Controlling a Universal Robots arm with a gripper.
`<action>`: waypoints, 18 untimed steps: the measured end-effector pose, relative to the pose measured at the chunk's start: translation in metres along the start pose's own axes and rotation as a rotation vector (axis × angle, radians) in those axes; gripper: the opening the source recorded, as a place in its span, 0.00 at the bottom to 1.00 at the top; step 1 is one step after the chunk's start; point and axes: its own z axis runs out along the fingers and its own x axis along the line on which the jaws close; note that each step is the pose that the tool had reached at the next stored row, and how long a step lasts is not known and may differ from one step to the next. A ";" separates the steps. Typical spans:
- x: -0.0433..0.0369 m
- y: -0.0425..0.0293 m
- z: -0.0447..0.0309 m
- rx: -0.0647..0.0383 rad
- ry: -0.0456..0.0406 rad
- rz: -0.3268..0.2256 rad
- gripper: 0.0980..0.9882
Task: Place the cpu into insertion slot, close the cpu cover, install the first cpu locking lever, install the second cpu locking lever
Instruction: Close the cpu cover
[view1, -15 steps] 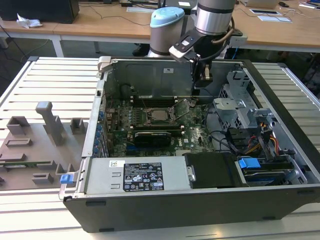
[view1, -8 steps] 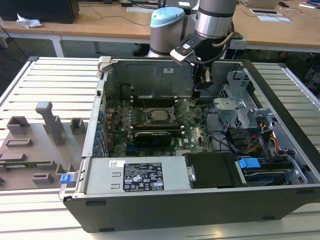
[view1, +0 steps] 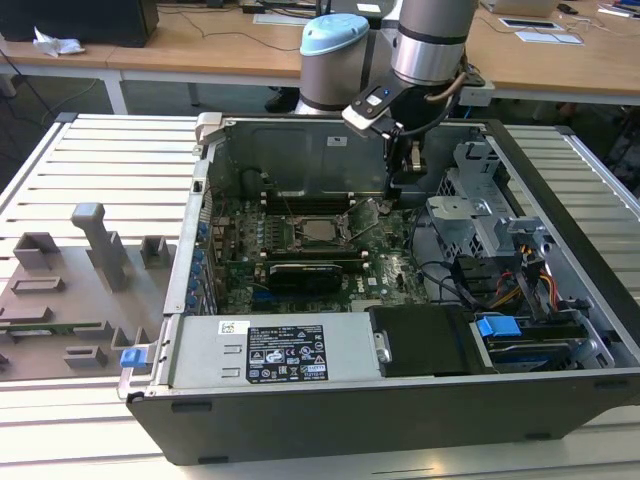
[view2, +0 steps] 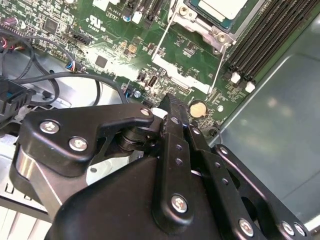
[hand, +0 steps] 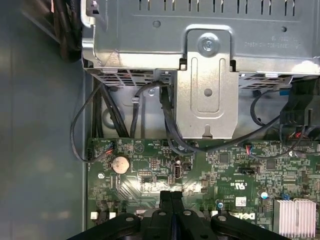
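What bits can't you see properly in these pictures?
- The cpu and the cpu cover: in the second wrist view the picture edge cuts them off.
- The cpu cover's fit: too small in the exterior view to tell whether it lies flat.
- The motherboard: in the second wrist view the gripper, jaws shut, hides a large part of it.

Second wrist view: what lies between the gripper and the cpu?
Between gripper and cpu: green circuit board, thin metal lever rods, in the second wrist view.
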 end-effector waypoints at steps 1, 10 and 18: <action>0.0000 0.0003 0.0017 0.000 0.0000 0.000 0.01; 0.0004 0.0016 0.0121 0.001 -0.0001 0.000 0.01; 0.0006 0.0020 0.0181 0.001 0.0000 0.000 0.01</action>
